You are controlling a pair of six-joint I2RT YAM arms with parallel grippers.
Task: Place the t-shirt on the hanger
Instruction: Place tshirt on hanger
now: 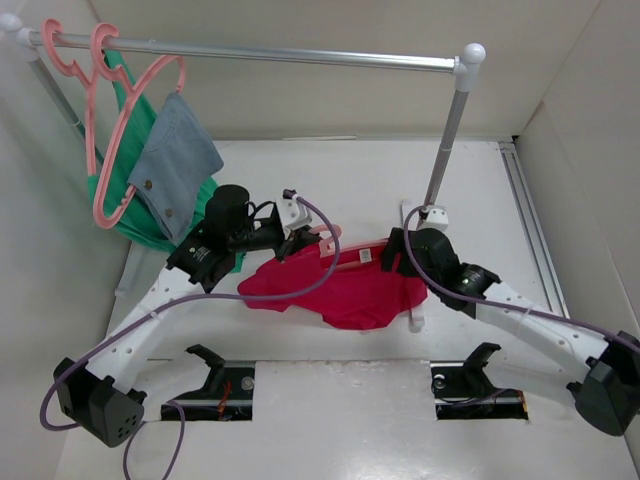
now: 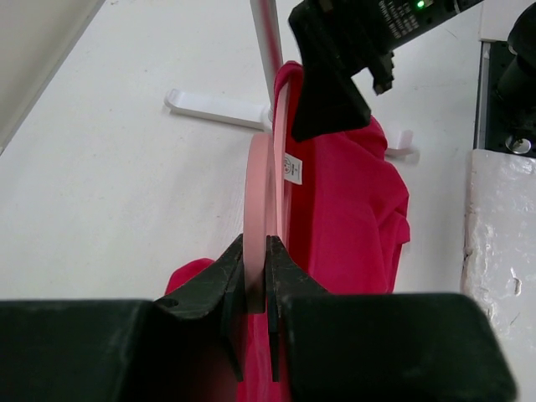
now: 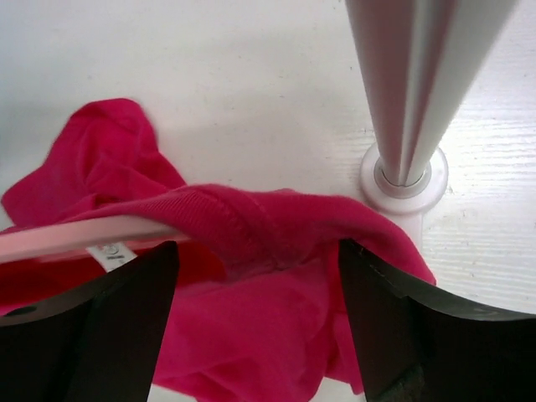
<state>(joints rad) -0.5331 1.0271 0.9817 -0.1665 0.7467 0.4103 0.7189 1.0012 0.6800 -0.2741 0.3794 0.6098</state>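
The crimson-red t-shirt (image 1: 350, 292) hangs from the held-up hanger between the arms. The pink hanger (image 1: 347, 259) is partly inside its neck opening, with the white label beside it. My left gripper (image 1: 303, 240) is shut on the hanger's flat pink hook end (image 2: 260, 184), its jaws (image 2: 255, 276) pinching it edge-on. The t-shirt (image 2: 352, 209) hangs to the right of it. My right gripper (image 1: 402, 250) is open, its jaws wide either side of the t-shirt's shoulder fabric (image 3: 276, 226). That fabric is draped over the hanger's arm (image 3: 75, 237); my right gripper's midpoint (image 3: 255, 289) is over loose cloth.
A clothes rail (image 1: 280, 52) spans the back. Two more pink hangers (image 1: 100, 130) hang at its left end with a green garment (image 1: 125, 205) and a grey-blue denim cloth (image 1: 175, 160). The rack's right post (image 1: 447, 140) and foot (image 3: 404, 172) stand right beside my right gripper.
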